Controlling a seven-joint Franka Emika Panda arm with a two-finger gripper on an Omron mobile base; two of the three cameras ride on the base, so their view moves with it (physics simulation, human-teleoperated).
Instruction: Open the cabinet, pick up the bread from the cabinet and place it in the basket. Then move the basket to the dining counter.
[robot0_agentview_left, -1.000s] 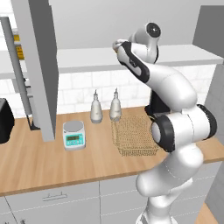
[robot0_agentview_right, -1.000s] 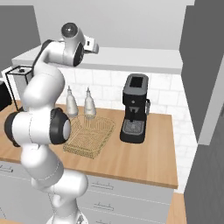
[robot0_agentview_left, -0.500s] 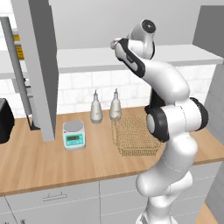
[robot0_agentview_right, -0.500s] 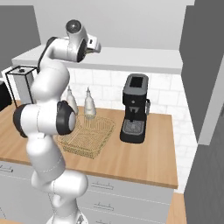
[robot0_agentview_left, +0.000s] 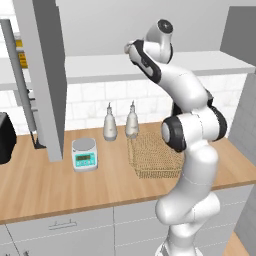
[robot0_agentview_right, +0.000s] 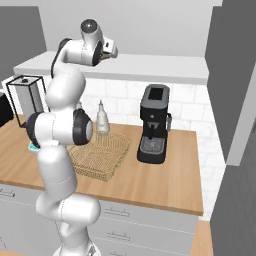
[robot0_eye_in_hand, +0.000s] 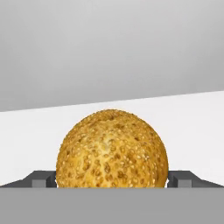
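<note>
The hand (robot0_eye_in_hand: 112, 183) has its two fingers apart with the bread (robot0_eye_in_hand: 112, 148) between them, one dark fingertip (robot0_eye_in_hand: 40, 179) at each side of the roll. They sit right at its flanks, but whether they press on it cannot be told. The bread is a round, golden-brown seeded roll resting on the white shelf (robot0_eye_in_hand: 192, 127) of the cabinet (robot0_agentview_left: 45, 75), with the grey back wall behind it.

In the left base view the arm reaches up and back from the bench (robot0_agentview_left: 45, 185) so that the hand (robot0_agentview_left: 128, 48) is well in over the shelf (robot0_agentview_left: 90, 67), above the middle of the bench. In the right base view the hand (robot0_agentview_right: 114, 51) is over the shelf (robot0_agentview_right: 150, 67) too; the bread itself is too small to make out there.

The left cabinet door (robot0_agentview_left: 44, 85) stands swung out over the bench, edge-on to the camera. The right door (robot0_agentview_right: 245, 115) hangs open at the right end.

The basket (robot0_agentview_left: 155, 155) lies on the bench below the hand, toward the front of the middle part, empty and flat on its base. Just behind it, near the tiled wall, stand two bottles (robot0_agentview_left: 110, 125). A scale (robot0_agentview_left: 84, 154) sits to the left of the basket, beside the open door's lower edge. A black coffee machine (robot0_agentview_right: 153, 125) stands to the right of the basket (robot0_agentview_right: 100, 156), against the wall. A wire-framed holder (robot0_agentview_right: 27, 97) stands toward the left end.
</note>
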